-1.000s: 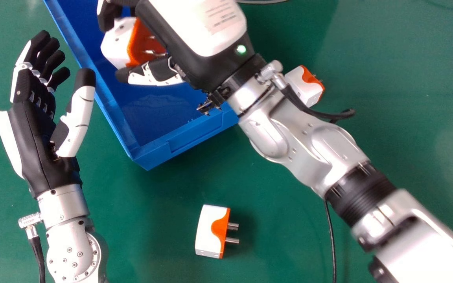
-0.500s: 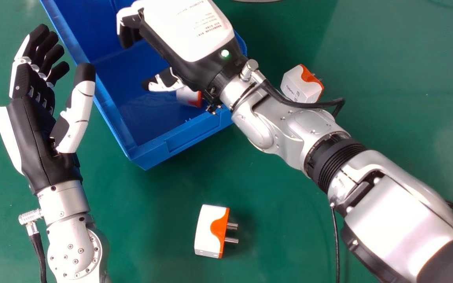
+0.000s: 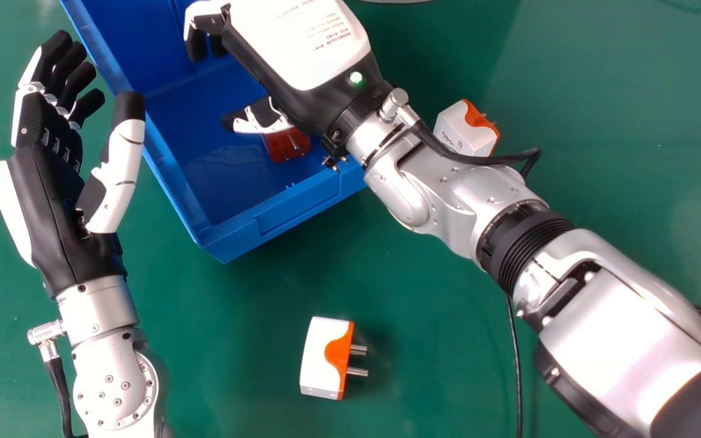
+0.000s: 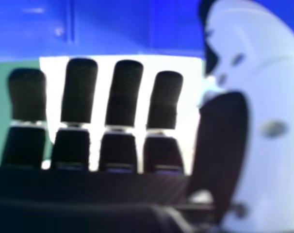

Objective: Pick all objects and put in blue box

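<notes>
- Our right hand [image 3: 320,67] is over the blue box [image 3: 299,210]. It is wide and loose, with its thumb well apart from the other fingers, and we see nothing in its hold.
- One plug [image 3: 286,147] is in the box, near our thumb, between its 4 and 5 o'clock. We can't tell if they touch.
- The step looks like letting go and coming away. We should keep the hand wide, go straight up first, and only then swing out, so the thumb doesn't drag the plug.
- We need to clear the box wall too (a bump there could shove the whole box).
- A side plug [image 3: 463,131] sits on the table [image 3: 600,152] at about 3 o'clock from the box, close to our arm's black cable [image 3: 484,162]. We should watch that the cable doesn't knock it.
- A near plug [image 3: 325,359] is on the table at about 5 o'clock from the box. Its metal pins point to 3 o'clock. It has lots of room around it, so it may be the easier one to get next. We'd pinch its fat white part, not its pins.
- Our left hand [image 3: 52,201] is idle and wide, near 9 o'clock from the box.
- By our guess, one is in and two need picking up.
</notes>
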Tool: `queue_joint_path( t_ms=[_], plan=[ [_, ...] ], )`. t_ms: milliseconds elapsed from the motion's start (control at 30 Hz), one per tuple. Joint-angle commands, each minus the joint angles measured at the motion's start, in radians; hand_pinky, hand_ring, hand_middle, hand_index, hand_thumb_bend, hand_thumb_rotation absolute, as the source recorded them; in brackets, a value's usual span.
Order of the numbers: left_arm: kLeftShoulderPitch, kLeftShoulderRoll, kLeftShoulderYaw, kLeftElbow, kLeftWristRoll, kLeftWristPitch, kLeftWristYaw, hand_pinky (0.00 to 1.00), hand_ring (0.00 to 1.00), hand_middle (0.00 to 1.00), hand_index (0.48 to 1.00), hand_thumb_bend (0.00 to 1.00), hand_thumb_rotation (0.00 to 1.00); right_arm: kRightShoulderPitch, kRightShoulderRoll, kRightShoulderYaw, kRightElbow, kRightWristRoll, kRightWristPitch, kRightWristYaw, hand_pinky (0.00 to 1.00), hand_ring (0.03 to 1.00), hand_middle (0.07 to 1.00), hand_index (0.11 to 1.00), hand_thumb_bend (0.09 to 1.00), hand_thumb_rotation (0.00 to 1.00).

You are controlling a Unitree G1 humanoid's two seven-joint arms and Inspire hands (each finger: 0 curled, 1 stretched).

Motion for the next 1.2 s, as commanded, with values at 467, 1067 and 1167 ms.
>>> queue_joint_path(
  t_ms=[467,1067,1167],
  plan=[
    [-0.009,0.003,-0.001,0.02,0.001,-0.023,-0.007,0.79,0.82,0.84,0.815,0.64,0.44,0.201,-0.133,-0.169,-0.642,0.1,0.017,0.022,0.34,0.475,0.543,0.476,0.493,0.0],
    [-0.016,0.004,-0.003,0.038,-0.008,-0.037,-0.017,0.79,0.82,0.84,0.817,0.65,0.45,0.34,-0.183,-0.313,-0.947,0.104,0.123,0.111,0.32,0.464,0.571,0.467,0.49,0.0],
    [-0.016,0.004,-0.002,0.039,-0.005,-0.037,-0.017,0.79,0.82,0.84,0.816,0.65,0.45,0.345,-0.185,-0.324,-0.955,0.11,0.125,0.111,0.32,0.459,0.567,0.467,0.491,0.0]
  ],
)
